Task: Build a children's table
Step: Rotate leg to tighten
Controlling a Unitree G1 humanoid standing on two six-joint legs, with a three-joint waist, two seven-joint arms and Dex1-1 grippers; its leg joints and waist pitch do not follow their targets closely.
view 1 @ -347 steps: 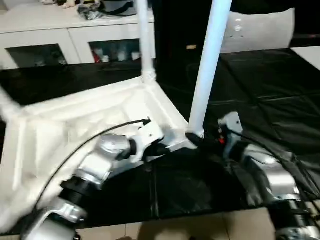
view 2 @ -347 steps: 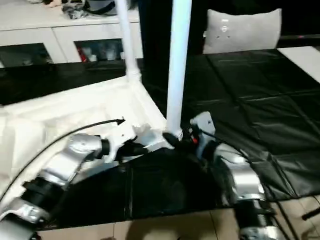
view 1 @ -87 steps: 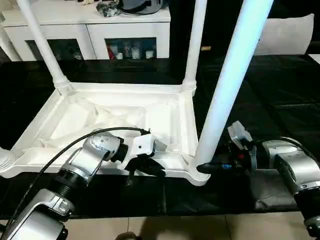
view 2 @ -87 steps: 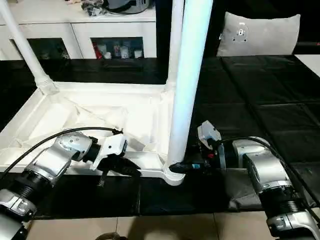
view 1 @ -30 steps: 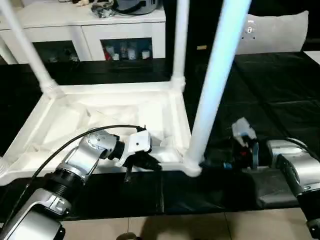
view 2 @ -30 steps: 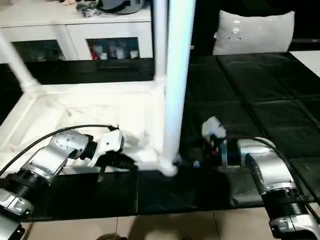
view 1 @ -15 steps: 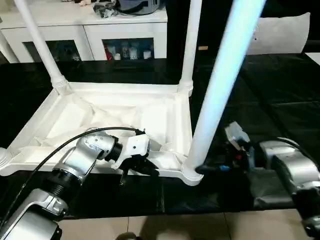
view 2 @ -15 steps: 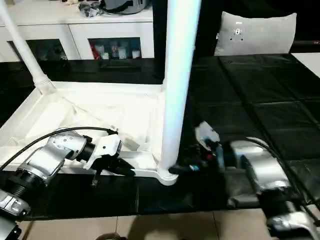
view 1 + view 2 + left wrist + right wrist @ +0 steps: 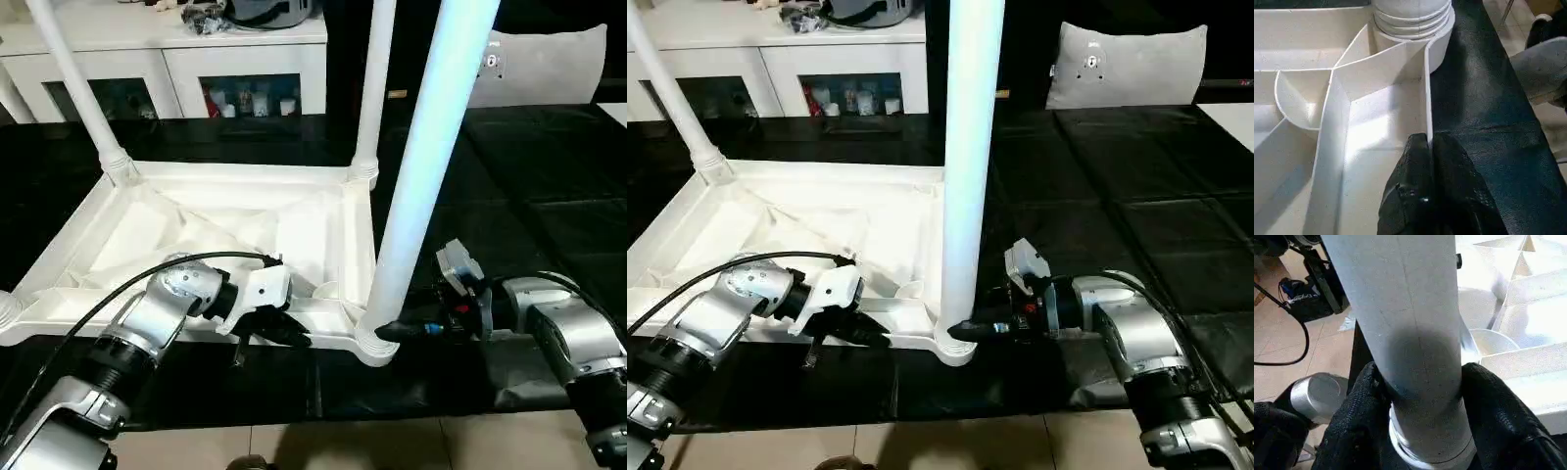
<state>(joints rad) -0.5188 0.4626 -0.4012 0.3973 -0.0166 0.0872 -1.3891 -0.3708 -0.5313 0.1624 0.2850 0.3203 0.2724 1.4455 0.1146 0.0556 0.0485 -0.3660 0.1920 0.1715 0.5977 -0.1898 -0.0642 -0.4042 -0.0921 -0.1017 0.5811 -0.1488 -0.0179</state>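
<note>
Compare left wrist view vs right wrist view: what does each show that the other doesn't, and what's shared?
Left wrist: the left gripper pinched shut on the tabletop's thin rim, with black mat beside it.

Right wrist: the right gripper closed around the near leg just above its base, plus tan floor with a cable.

Both: the white tabletop, its ribs, and the ringed base of that leg seated in the corner socket.

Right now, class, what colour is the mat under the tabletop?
Black mat, clearest in the right eye view.
</note>
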